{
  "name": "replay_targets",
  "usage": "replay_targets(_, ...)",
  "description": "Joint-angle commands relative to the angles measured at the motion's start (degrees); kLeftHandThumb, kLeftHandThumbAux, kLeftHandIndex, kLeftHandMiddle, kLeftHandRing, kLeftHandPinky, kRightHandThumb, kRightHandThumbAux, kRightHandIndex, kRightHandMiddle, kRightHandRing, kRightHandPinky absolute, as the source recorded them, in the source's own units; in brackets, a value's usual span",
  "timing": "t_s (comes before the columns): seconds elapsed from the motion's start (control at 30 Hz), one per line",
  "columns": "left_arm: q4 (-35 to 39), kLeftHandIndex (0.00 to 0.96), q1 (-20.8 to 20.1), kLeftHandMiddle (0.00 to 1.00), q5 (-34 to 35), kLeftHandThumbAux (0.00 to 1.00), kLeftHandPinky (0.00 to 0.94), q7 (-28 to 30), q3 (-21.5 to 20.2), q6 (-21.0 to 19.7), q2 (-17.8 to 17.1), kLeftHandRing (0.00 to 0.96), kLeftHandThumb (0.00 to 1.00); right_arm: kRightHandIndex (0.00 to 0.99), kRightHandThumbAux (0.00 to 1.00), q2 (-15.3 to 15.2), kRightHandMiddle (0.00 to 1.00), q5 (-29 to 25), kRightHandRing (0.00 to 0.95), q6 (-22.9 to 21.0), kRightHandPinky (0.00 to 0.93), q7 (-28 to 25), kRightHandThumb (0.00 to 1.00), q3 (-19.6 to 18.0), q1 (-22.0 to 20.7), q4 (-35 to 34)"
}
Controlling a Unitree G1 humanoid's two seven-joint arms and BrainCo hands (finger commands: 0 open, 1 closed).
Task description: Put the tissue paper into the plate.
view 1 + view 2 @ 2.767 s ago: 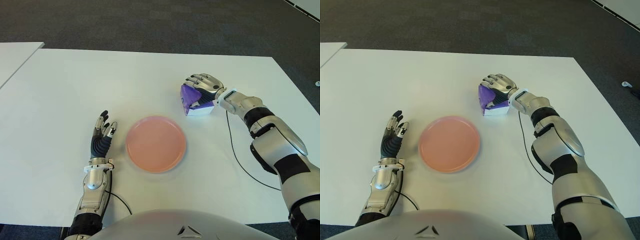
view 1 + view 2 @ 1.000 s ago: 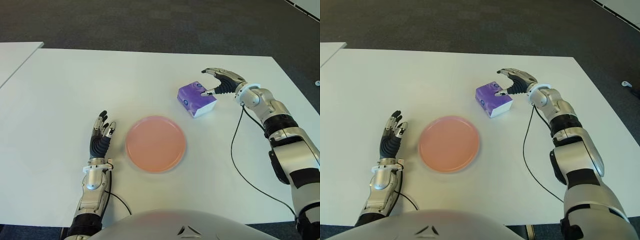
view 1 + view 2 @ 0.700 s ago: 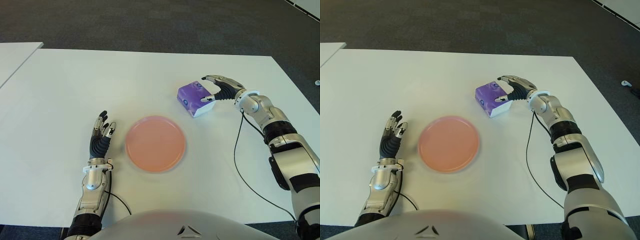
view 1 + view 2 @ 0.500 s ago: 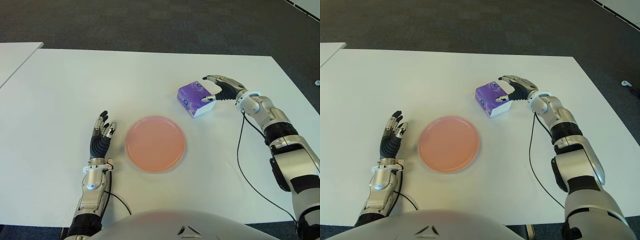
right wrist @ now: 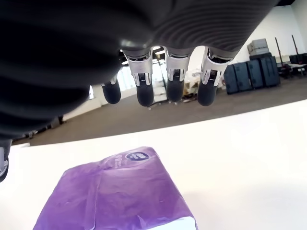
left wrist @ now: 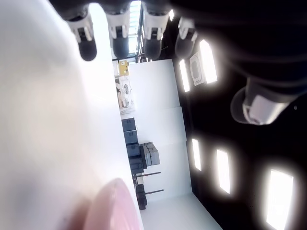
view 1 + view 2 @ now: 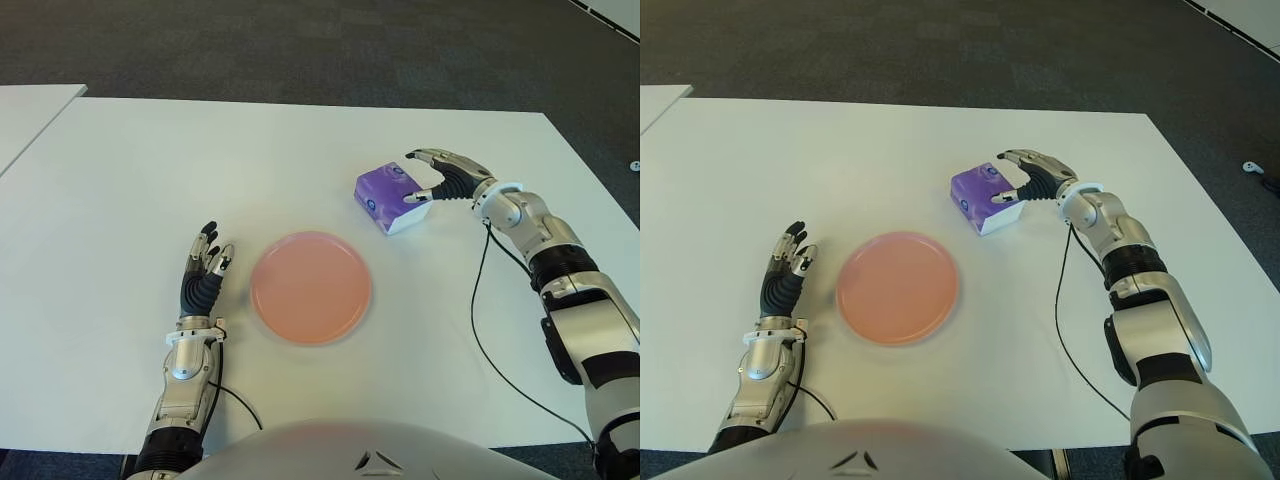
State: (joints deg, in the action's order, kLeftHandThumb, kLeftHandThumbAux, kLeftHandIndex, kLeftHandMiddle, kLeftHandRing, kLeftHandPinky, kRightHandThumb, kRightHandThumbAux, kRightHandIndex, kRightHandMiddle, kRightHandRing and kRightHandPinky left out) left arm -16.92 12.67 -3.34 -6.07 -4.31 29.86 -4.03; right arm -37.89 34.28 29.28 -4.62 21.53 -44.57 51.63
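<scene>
A purple tissue pack (image 7: 391, 196) lies on the white table (image 7: 200, 170), behind and to the right of the pink plate (image 7: 311, 287). My right hand (image 7: 432, 177) is open just to the right of the pack. Its fingers arch over the pack's right end and its thumb is close to the pack's near corner. The right wrist view shows the spread fingertips (image 5: 175, 88) above the pack (image 5: 115, 196), with a gap between them. My left hand (image 7: 203, 268) is open, with straight fingers, to the left of the plate.
A black cable (image 7: 478, 320) trails across the table from the right wrist toward the near edge. Another white table's corner (image 7: 30, 110) shows at the far left. Dark carpet (image 7: 300, 45) lies beyond the table.
Some seconds ago the right hand was over the pack, which lay turned a little differently. The pack lies flat. The hand has drawn back to the right and stayed almost still in the last half second.
</scene>
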Motion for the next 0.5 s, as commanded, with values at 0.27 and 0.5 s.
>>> replay_targets(0.27, -5.1, 0.000, 4.0, 0.000, -0.1, 0.415, 0.000, 0.9, 0.0, -3.5, 0.1, 0.000, 0.000, 0.000, 0.415, 4.1, 0.000, 4.0, 0.000, -3.4, 0.000, 4.2, 0.179, 2.7, 2.4, -0.2)
replay_targets(0.5, -5.3, 0.000, 3.7, 0.000, -0.4, 0.413, 0.000, 0.2, 0.0, -3.5, 0.4, 0.000, 0.000, 0.000, 0.443, 5.7, 0.000, 7.2, 0.000, -4.4, 0.000, 10.1, 0.145, 4.3, 2.4, -0.1)
